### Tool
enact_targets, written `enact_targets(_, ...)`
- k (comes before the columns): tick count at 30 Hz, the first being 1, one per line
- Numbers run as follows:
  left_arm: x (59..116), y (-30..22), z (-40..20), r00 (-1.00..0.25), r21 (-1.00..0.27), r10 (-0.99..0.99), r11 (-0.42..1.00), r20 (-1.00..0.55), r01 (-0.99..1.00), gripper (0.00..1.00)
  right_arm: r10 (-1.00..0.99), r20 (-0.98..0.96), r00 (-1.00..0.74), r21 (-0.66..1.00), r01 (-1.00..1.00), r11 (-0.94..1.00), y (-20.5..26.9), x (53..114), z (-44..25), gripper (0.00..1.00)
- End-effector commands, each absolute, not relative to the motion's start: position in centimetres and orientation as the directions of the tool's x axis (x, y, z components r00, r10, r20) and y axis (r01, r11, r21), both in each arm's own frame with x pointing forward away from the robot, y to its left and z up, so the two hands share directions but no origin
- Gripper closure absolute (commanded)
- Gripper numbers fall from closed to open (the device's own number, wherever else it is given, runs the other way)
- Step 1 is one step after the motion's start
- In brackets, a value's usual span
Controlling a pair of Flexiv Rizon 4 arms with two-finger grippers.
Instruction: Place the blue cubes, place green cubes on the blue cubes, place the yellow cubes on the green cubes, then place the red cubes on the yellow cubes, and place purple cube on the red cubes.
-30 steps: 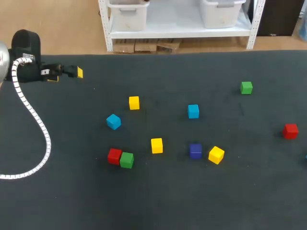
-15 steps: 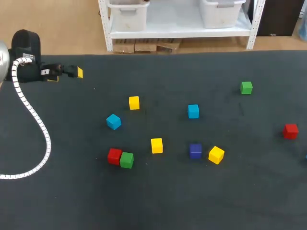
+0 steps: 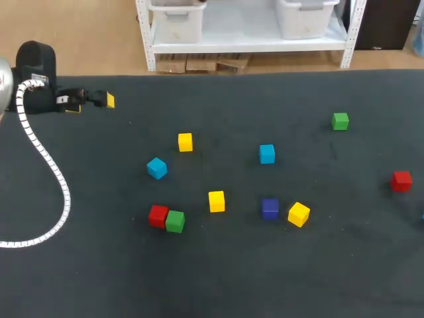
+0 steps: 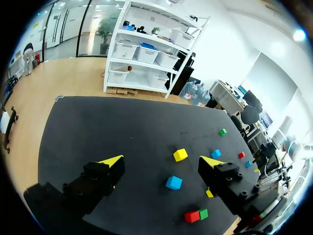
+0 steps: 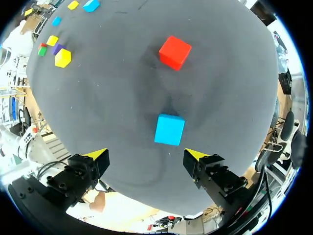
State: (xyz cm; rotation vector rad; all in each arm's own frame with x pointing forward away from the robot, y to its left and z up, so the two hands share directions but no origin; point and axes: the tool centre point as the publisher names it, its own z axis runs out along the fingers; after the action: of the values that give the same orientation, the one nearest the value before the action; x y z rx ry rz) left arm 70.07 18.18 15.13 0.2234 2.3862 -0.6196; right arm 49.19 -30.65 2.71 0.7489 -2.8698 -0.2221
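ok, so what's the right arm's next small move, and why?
Probably lower the right jaws, which stand open, over the blue cube just ahead of them, then close. Blue cubes go down first, and neither arm holds anything yet.

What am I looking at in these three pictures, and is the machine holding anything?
This is a two-armed robot at a dark table. The wide picture is from a fixed camera above and behind it. Each round one is from a camera on a wrist, looking out along two yellow-tipped fingers. Small coloured cubes lie scattered, none stacked: blue, yellow, green, red, and one purple cube. A red cube touches a green cube. The left gripper, near the table's far left corner, is open and empty. The right gripper, also open, hangs above a blue cube that it does not touch, with a second red cube beyond. Nothing is held.
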Motion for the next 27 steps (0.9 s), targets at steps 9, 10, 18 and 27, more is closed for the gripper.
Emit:
enact_targets(9, 70.0, 18.4, 15.0, -0.768, -0.381, 0.0, 0.868, -0.641, 0.318, 0.0, -0.483, 0.148, -0.863, 0.171, -0.459, 0.872, -30.8, 50.1, 1.4, 0.0)
enact_targets(10, 70.0, 18.4, 15.0, -0.768, -0.381, 0.0, 0.868, -0.641, 0.318, 0.0, -0.482, 0.149, -0.864, 0.169, -0.458, 0.873, -30.8, 50.2, 1.3, 0.0)
enact_targets(18, 70.0, 18.4, 15.0, -0.768, -0.381, 0.0, 0.868, -0.641, 0.318, 0.0, -0.469, 0.145, -0.871, 0.161, -0.447, 0.88, -30.8, 51.2, 1.3, 0.0)
enact_targets(27, 70.0, 18.4, 15.0, -0.768, -0.381, 0.0, 0.868, -0.641, 0.318, 0.0, -0.48, 0.158, -0.863, 0.164, -0.456, 0.875, -30.9, 51.5, 1.2, 0.64)
